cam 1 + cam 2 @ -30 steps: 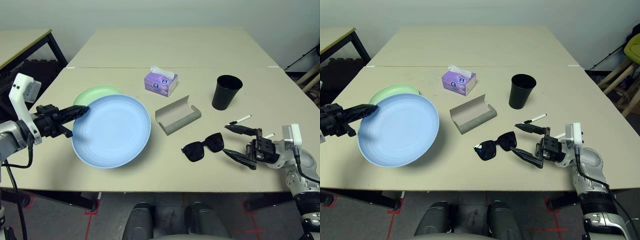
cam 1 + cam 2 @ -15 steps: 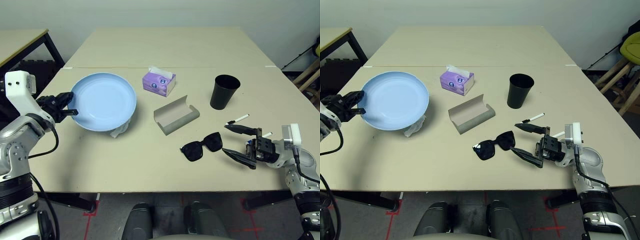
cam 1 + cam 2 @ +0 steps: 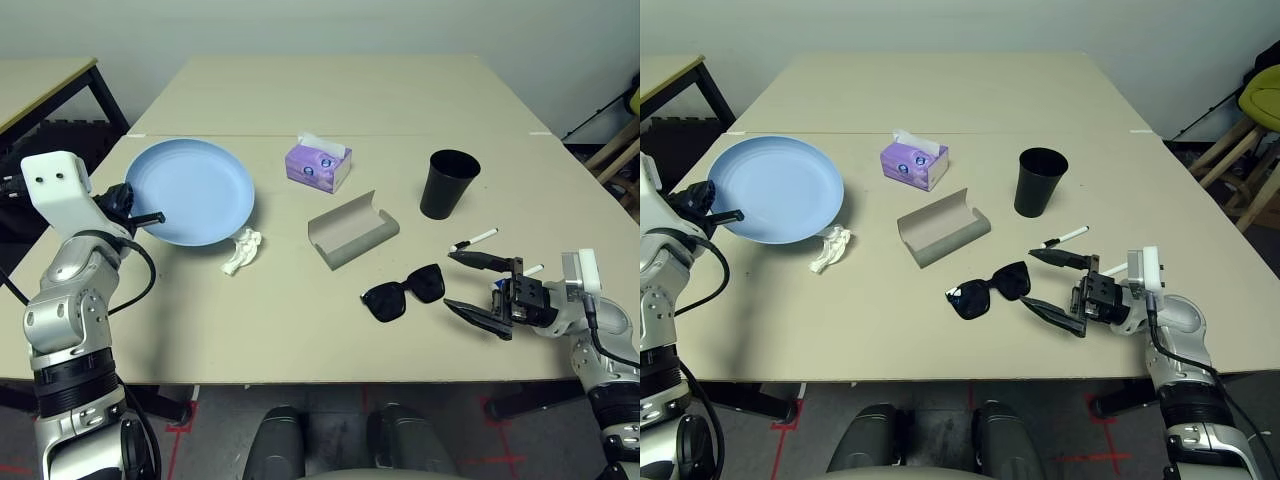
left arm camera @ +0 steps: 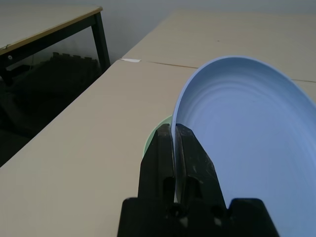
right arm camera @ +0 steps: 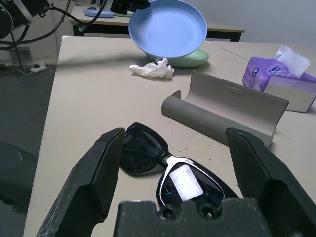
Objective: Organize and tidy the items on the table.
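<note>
My left gripper (image 3: 150, 216) is shut on the left rim of the blue plate (image 3: 190, 190), and the rim shows pinched between its fingers (image 4: 163, 148). The plate hangs tilted over the green plate (image 5: 190, 58), at the table's (image 3: 300, 330) left. A crumpled white tissue (image 3: 243, 250) lies beside them. Black sunglasses (image 3: 405, 293) rest just in front of my right gripper (image 3: 450, 280), which is open with nothing between its fingers. The grey glasses case (image 3: 355, 230) lies open in the middle, and the black cup (image 3: 447, 184) stands behind it to the right. Two pens (image 3: 476, 239) lie by the right gripper.
A purple tissue box (image 3: 322, 165) stands behind the case. A smaller table with black legs (image 3: 60, 85) sits off the back left. Chair legs (image 3: 1240, 160) stand past the right edge. Bare tabletop stretches along the front between the two arms.
My left arm swung the blue plate back and to the left over the green plate, uncovering the tissue. The right gripper and the sunglasses stayed put.
</note>
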Action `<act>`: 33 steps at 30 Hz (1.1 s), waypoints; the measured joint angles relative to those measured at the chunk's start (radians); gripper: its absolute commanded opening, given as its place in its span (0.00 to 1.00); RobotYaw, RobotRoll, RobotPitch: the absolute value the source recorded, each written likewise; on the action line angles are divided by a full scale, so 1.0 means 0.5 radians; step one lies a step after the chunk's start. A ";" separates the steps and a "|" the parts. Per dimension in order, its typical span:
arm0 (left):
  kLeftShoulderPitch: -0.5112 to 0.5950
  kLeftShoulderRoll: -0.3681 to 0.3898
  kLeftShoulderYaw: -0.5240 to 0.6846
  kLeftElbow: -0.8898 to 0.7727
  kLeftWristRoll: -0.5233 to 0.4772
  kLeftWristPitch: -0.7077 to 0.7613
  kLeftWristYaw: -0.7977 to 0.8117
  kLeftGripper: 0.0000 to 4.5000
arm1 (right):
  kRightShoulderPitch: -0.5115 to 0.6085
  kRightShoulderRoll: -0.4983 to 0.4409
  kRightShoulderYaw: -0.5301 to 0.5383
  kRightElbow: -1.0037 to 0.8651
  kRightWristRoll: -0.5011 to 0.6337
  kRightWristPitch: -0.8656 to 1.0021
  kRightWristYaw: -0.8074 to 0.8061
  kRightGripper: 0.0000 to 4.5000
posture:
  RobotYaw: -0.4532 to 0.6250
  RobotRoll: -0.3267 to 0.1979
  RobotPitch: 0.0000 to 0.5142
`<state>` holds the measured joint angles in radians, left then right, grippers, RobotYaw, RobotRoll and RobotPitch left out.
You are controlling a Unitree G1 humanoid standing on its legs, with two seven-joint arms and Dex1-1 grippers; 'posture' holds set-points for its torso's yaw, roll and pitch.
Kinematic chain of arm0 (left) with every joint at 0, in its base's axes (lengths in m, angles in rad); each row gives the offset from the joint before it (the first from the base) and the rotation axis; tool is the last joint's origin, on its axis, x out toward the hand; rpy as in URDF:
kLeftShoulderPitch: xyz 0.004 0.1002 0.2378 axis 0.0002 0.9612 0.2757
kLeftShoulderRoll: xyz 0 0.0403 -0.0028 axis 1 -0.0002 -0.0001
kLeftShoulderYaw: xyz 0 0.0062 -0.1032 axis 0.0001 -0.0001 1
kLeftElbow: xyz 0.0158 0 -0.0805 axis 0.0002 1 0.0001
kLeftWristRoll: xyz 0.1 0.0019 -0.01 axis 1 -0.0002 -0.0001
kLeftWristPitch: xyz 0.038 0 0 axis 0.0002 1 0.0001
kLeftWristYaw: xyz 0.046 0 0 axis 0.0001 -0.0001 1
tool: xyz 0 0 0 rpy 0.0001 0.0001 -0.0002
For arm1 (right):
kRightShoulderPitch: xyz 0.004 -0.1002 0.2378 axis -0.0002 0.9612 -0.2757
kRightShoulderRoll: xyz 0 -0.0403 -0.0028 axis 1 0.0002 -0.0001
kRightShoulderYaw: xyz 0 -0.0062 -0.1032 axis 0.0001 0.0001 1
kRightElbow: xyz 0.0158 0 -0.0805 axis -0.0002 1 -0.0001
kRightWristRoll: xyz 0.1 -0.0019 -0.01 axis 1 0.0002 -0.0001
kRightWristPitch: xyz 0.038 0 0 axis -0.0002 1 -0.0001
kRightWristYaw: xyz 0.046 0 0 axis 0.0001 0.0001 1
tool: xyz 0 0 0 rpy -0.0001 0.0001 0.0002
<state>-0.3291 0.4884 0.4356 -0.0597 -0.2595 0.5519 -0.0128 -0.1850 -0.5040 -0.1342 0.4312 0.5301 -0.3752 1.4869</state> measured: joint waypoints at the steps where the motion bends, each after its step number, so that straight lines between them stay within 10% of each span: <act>1: 0.001 -0.002 -0.023 0.001 0.022 -0.018 0.004 0.01 | -0.001 0.003 0.000 0.000 0.000 -0.003 -0.001 1.00 | 0.53 0.62 0.09; 6: 0.007 -0.021 -0.119 0.016 0.119 -0.096 0.009 0.17 | -0.009 0.020 0.000 0.000 0.003 -0.008 -0.037 1.00 | 0.52 0.62 0.09; 16: 0.007 -0.015 -0.125 0.087 0.171 -0.162 -0.016 1.00 | 0.001 0.026 0.000 -0.001 0.004 -0.016 -0.074 1.00 | 0.52 0.62 0.09; 33: 0.079 0.149 -0.141 -0.259 -0.316 0.109 -0.729 1.00 | -0.003 0.045 -0.008 -0.005 0.016 -0.019 -0.144 1.00 | 0.52 0.62 0.09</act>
<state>-0.2897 0.5628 0.3649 -0.1890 -0.4174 0.6066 -0.3773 -0.1865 -0.4813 -0.1384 0.4286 0.5379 -0.3846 1.4148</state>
